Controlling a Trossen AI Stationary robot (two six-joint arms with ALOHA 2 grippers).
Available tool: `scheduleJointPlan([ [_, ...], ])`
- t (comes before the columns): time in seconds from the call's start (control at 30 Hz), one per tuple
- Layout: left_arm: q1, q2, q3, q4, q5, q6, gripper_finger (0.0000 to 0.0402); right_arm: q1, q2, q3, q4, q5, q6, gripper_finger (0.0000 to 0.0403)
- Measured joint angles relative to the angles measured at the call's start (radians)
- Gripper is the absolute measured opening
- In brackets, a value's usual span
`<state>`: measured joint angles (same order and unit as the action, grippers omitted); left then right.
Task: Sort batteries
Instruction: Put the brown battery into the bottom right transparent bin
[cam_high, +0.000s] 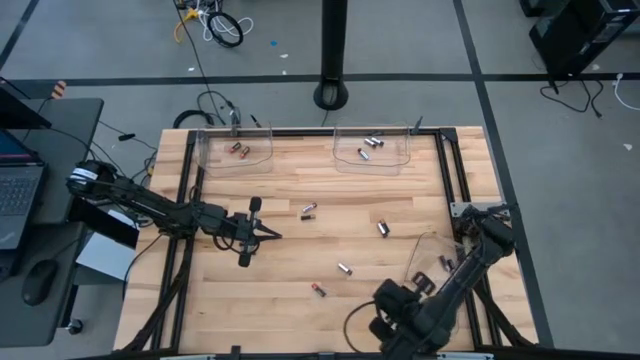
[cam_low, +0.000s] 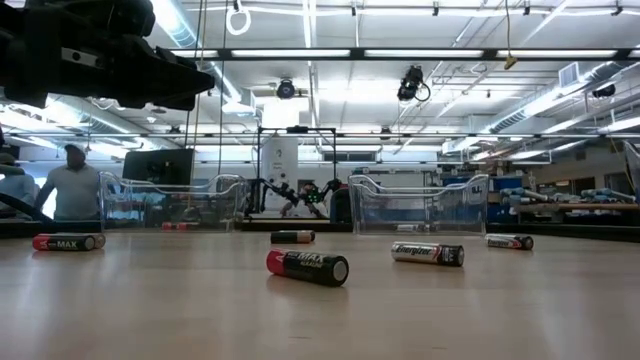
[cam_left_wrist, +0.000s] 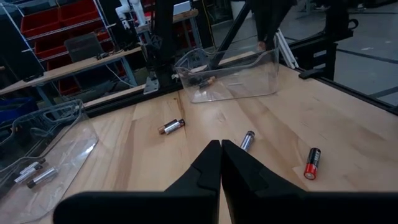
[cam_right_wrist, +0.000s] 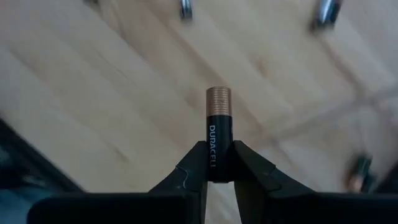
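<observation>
The left claw (cam_high: 268, 236) hung over the middle-left of the pale wooden table (cam_high: 300, 320), its two dark fingers pressed together and holding nothing. Against the far edge stood two clear plastic trays, the left tray (cam_high: 236, 152) with two red-and-dark cells in it, the middle tray (cam_high: 372, 149) with several silver-grey ones. Loose small cylindrical batteries lay on the boards: a copper-and-dark one (cam_high: 308, 210), a silver-grey one (cam_high: 382, 229), another silver-grey (cam_high: 345, 268) and a red-and-black one (cam_high: 318, 290). A third clear tray (cam_high: 432, 258) sat near the right edge with a few dark cells inside.

The right claw (cam_right_wrist: 218, 163) was at the near right of the table, narrowly closed on a black-and-copper Duracell battery (cam_right_wrist: 218, 124), gripped low on the black sleeve with the copper end projecting forward.

Assessment: each cell appeared rigid, light and smooth-skinned, so prone to roll on the table and to slip or pivot between flat fingers. Best taken across the mid-length, fingers square to the axis. The present hold, near one end, could allow tilting.
</observation>
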<state>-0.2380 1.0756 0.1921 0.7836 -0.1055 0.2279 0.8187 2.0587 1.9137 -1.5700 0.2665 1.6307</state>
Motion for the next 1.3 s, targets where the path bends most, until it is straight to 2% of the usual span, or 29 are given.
scheduleJointPlan([
  [0.13,0.000,0.000,0.000,0.001,0.000,0.000,0.0019,0.039,-0.034,-0.106,0.001,-0.081,0.112,0.0061],
  [0.5,0.000,0.000,0.000,0.004,-0.001,-0.004,0.0019,0.134,-0.227,-0.409,0.001,-0.191,0.456,0.0061],
  [0.63,0.000,0.000,0.000,0.004,-0.001,-0.004,0.0019,0.151,-0.304,-0.542,0.083,-0.213,0.578,0.0061],
  [1.03,0.000,0.000,-0.001,0.003,-0.003,-0.005,0.0019,0.149,-0.465,-0.954,0.473,-0.211,0.594,0.0061],
  [1.3,0.000,0.000,-0.001,0.003,-0.004,-0.005,0.0019,0.149,-0.473,-1.107,0.646,-0.215,0.595,0.0061],
])
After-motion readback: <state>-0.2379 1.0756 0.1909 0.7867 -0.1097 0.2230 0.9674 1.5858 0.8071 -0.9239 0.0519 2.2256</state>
